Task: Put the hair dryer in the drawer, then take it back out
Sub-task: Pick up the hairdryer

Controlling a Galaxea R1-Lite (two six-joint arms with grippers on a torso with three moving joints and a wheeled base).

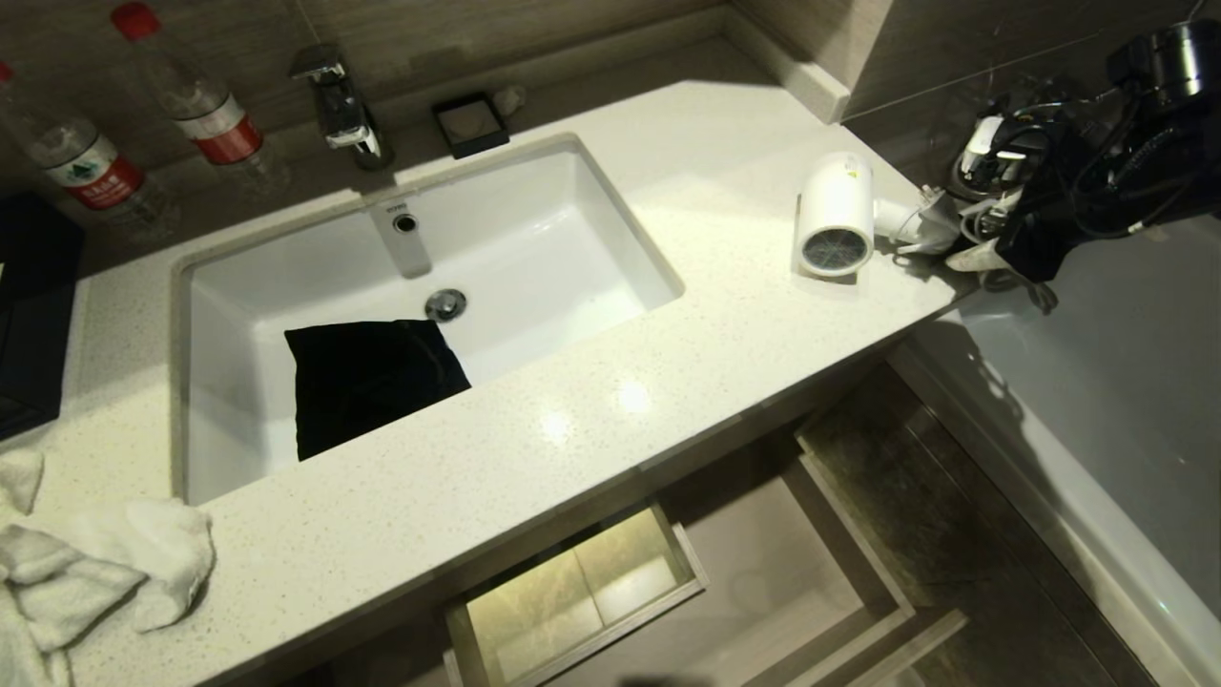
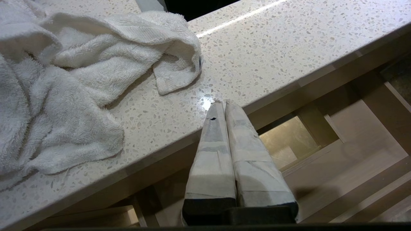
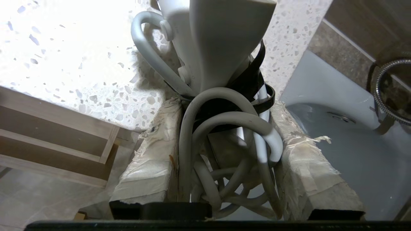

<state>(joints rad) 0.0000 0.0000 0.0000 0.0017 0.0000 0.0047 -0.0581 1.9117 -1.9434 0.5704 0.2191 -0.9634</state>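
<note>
At counter's right end | hair dryer (image 1: pixel 836 215) lying on countertop (image 1: pixel 610 382), grille frontward | right gripper (image 3: pixel 224 134) half-closed around handle and bundled cord | likely light, rigid, smooth shell; cord springy, could slip | left gripper (image 2: pixel 223 104) closed, empty | drawer (image 1: pixel 839 611) open below.

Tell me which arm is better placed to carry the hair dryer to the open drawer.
Right. The right gripper already clamps the hair dryer by its handle and bundled cord at the counter's right end. The left gripper sits shut by the towel, far from it. The drawer is open below.
</note>
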